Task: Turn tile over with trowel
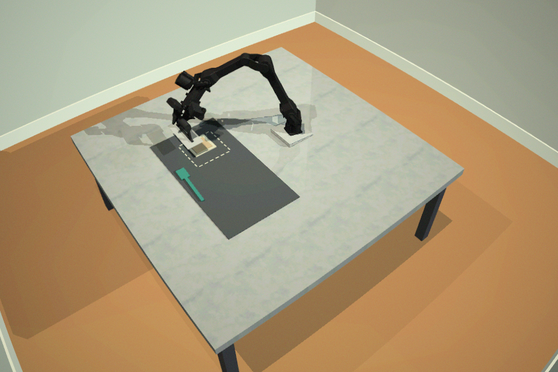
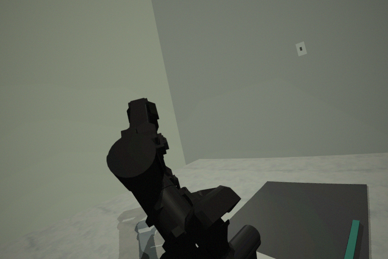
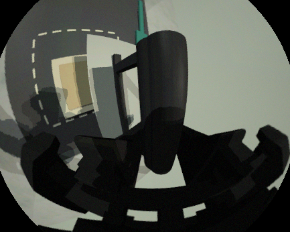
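A beige tile point(image 1: 203, 147) point(image 3: 72, 84) lies inside the dashed outline point(image 1: 214, 158) point(image 3: 71, 31) on the dark mat point(image 1: 252, 196) point(image 2: 297, 206), with its tan marked patch facing up. My gripper point(image 1: 183, 125) point(image 3: 156, 123) is shut on the black handle of a trowel with a flat white blade point(image 1: 179, 135) point(image 3: 106, 82). The blade is tilted, with its lower edge at the far left side of the tile. A green trowel-like tool point(image 1: 189, 182) point(image 2: 352, 238) point(image 3: 140, 21) lies loose on the mat, in front of the outline. In the exterior view the arm point(image 2: 156, 187) hides the gripper and the tile.
The arm's base stands on a white plate point(image 1: 290, 135) to the right of the mat, on the grey marble table point(image 1: 338, 205). The mat's far left corner is near the table's left edge.
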Controlling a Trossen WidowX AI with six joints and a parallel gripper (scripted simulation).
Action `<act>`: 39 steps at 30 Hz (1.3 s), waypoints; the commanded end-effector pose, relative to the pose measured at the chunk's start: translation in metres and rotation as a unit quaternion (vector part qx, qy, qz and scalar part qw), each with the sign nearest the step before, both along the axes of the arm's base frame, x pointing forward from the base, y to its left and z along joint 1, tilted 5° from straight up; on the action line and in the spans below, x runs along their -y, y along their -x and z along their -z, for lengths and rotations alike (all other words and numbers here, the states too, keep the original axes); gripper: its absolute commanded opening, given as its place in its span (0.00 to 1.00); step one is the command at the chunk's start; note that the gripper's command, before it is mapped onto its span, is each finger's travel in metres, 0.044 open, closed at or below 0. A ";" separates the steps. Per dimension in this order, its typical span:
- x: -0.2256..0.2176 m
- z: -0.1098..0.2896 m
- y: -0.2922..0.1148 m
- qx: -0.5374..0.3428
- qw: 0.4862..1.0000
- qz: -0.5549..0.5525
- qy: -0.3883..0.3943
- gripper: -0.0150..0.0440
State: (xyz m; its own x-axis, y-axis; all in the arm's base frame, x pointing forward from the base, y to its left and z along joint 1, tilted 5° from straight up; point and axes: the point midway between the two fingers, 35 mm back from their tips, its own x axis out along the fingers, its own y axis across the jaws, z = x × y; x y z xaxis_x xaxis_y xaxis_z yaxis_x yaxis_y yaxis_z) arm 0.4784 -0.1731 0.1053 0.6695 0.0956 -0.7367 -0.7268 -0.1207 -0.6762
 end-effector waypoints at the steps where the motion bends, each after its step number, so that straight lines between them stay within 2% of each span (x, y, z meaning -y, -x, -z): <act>1: 0.029 0.000 -0.001 0.012 1.000 -0.007 0.002 0.25; 16: 0.119 0.015 0.016 0.039 0.999 -0.016 0.006 0.25; 26: 0.120 0.016 0.017 0.039 0.999 -0.016 0.006 0.25; 39: 0.121 0.037 0.017 0.039 0.999 -0.016 0.006 0.25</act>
